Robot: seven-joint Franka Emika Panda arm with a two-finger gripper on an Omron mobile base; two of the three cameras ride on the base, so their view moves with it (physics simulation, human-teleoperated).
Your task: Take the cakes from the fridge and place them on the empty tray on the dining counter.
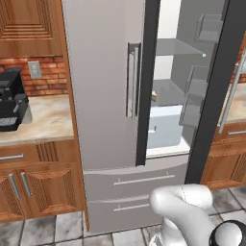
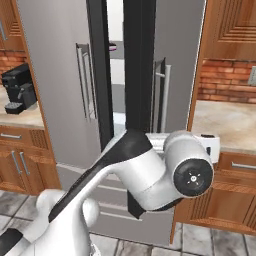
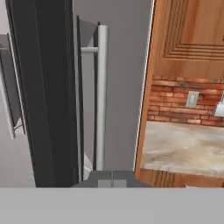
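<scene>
The fridge [image 1: 103, 96] stands between wood cabinets with its right door swung open, the door's dark edge [image 1: 214, 91] running diagonally down the right of the left base view. Through the gap the pale interior shows — grey shelves, door bins on the open door's inner face, and a light bin low down. Just above that bin, at the edge of the closed left door, a small scrap of rainbow stripes marks 1 of the cakes [image 1: 154, 96]; the rest of it is hidden behind the door's dark centre strip. In the hand view the gripper [image 3: 112, 180] sits low, its 2 dark tips pressed together with nothing between them, just below the foot of the door's vertical bar handle [image 3: 101, 96]. Whether they touch the handle cannot be told. To the right of the handle lie a brick wall with an outlet and a beige stone counter top [image 3: 183, 146]. In the right base view the white arm [image 2: 145, 170] bends across the fridge front. A black coffee machine [image 1: 12, 98] sits on the counter left of the fridge.
</scene>
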